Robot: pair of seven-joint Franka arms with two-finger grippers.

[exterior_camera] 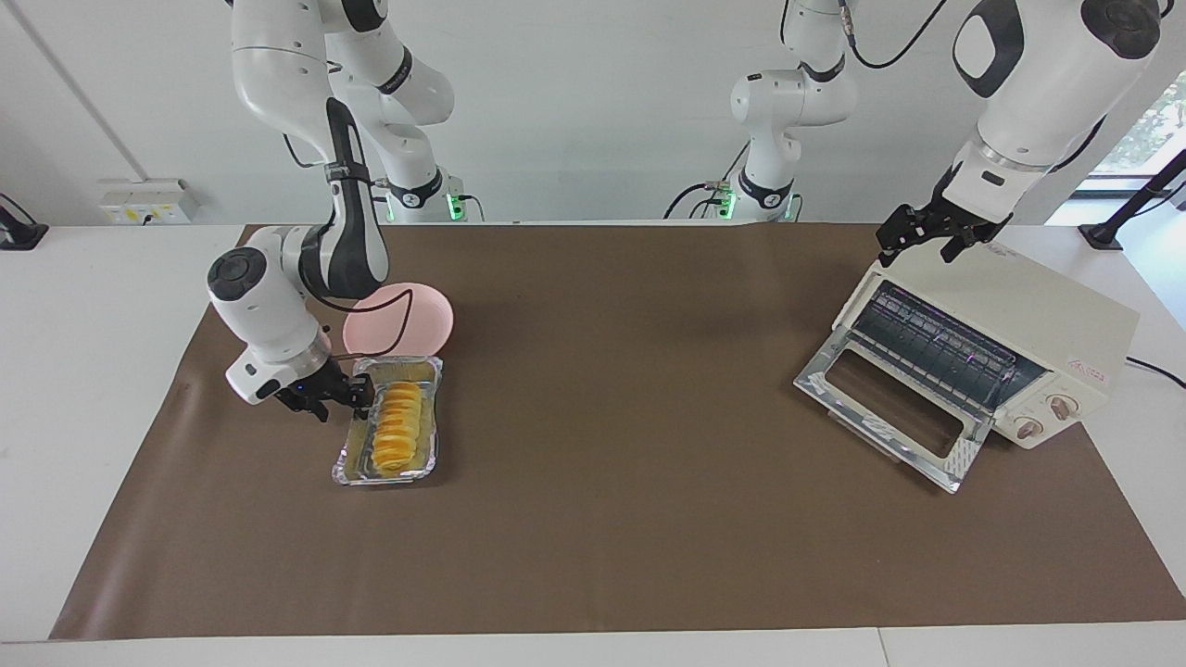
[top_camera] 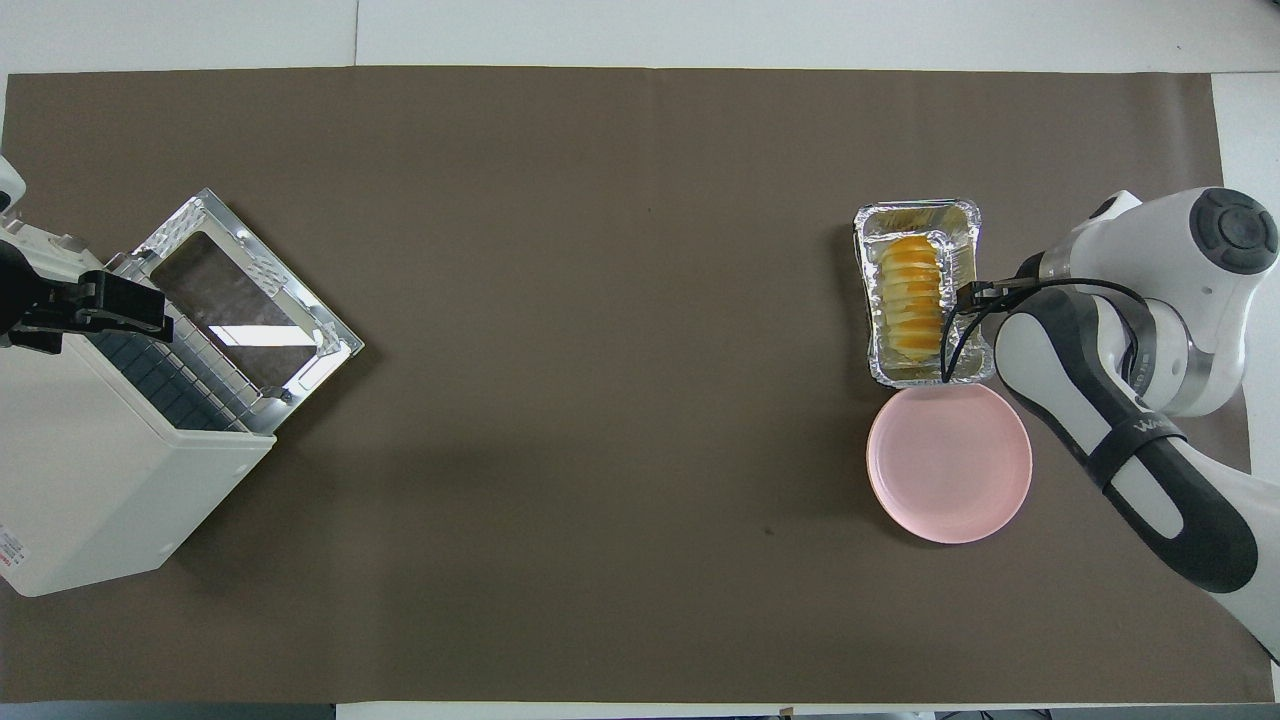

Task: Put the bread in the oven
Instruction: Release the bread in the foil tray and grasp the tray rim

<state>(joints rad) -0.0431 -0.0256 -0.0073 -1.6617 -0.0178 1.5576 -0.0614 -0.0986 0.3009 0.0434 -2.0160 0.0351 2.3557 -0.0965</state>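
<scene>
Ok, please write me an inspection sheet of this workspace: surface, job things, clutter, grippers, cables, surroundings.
Surface: brown mat covers the white table.
Bread: lies in the foil tray, toward the right arm's end.
Oven: toward the left arm's end, door dropped open, rack visible.
Clutter: pink plate beside the tray, nearer the robots.
Right gripper: low at the tray's rim; grip cannot be told.
Left gripper: open, over the oven's top, waiting.
Cables: black cable loops along the right arm's wrist.
Surroundings: white wall, socket box.
</scene>
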